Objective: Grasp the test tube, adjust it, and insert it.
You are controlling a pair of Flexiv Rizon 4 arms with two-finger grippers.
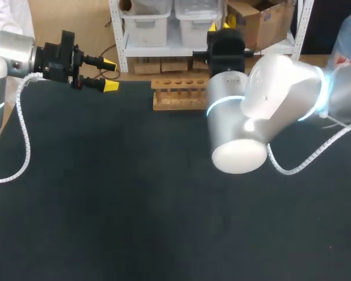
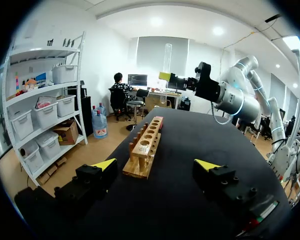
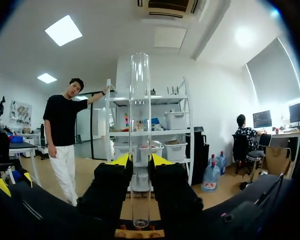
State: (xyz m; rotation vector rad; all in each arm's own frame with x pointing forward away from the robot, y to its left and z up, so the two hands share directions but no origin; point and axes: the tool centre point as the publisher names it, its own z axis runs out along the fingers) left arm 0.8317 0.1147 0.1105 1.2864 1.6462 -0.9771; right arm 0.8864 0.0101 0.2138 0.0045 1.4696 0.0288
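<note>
While in clenched right fingers [image 3: 110, 187], test tube [image 3: 140, 125] perhaps over rack [image 2: 143, 152]; left fingers [image 2: 97, 175] apart.

Left arm [image 1: 14, 55]: enters from the far left corner. The silver link is level and the black wrist points across toward the right.

Left tool [image 1: 110, 74]: sits above the far left edge of the bench [image 1: 105, 205]. Its fingers are level and spread wide with nothing between them. The left wrist view confirms that the two yellow tips stand well apart.

Right arm [image 1: 281, 96]: enters from the right, with a bulky silver elbow folded over the bench. Blue light rings glow at the joints, and the black wrist points toward the far edge.

Right tool [image 1: 219, 26]: fingers are drawn close and clamped from two sides on the lower part of an upright test tube [image 3: 140, 100], which rises above them.
</note>
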